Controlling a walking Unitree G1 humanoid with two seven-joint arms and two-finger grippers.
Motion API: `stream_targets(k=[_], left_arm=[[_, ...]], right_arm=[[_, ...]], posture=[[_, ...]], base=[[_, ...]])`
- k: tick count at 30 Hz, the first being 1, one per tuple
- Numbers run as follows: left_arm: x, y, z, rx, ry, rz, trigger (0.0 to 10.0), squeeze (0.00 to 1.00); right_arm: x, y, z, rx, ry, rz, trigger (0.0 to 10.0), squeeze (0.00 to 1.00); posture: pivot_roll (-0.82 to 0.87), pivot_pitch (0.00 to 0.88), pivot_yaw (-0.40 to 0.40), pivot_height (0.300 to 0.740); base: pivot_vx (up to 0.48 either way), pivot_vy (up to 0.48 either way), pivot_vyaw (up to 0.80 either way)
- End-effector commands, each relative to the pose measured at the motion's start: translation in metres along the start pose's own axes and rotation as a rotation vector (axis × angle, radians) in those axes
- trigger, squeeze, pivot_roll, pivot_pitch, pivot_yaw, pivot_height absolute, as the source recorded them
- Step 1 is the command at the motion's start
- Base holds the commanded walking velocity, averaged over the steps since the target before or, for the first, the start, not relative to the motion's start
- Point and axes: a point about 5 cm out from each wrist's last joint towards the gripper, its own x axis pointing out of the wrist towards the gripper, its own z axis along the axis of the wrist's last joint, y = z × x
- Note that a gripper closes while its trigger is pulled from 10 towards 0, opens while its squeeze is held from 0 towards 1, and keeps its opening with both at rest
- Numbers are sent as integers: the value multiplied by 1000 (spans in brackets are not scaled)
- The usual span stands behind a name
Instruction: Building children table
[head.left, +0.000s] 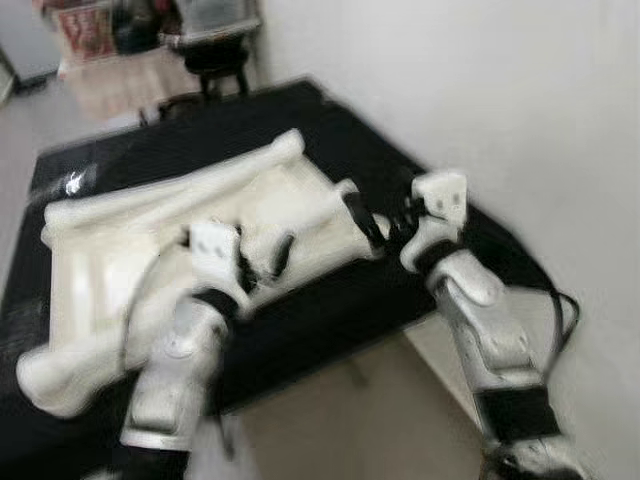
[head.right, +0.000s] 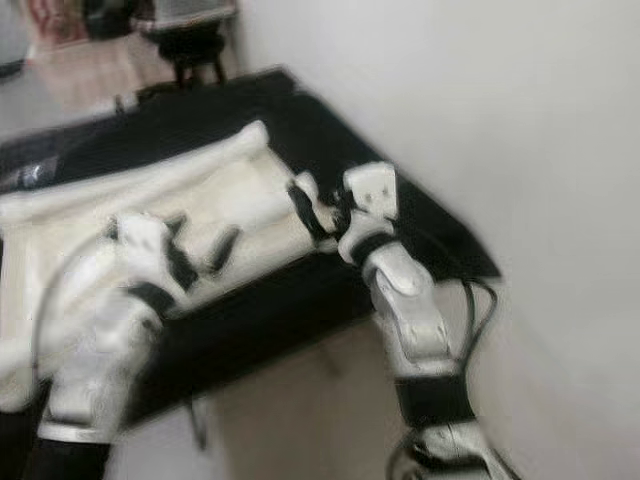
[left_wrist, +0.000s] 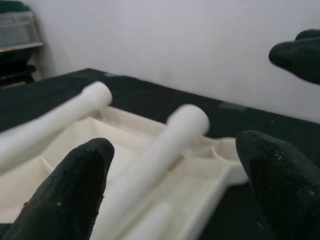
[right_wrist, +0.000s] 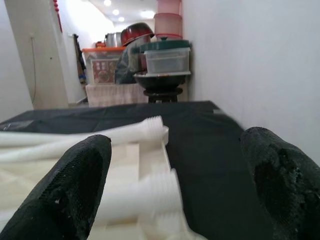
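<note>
Left eye view: black mat (head.left: 330, 130) beside white wall (head.left: 500, 90)

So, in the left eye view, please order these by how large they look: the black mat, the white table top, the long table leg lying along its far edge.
1. Black mat, largest.
2. White table top.
3. Long table leg, smallest.
The picture is blurred, but the order is plain.
</note>
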Motion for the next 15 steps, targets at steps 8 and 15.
stream_targets(k=[8,15], left_arm=[[-9,10,-6,31,49,26,10000,0],[-14,6,-10,26,83,13,10000,0]], right_arm=[[3,17,-2,11,16,141,10000,0],[6,13,8,-12,9,253,10000,0]], posture=[[-8,63,41,740],[1,65,34,740]], base=[[327,0,773],[0,0,800]])
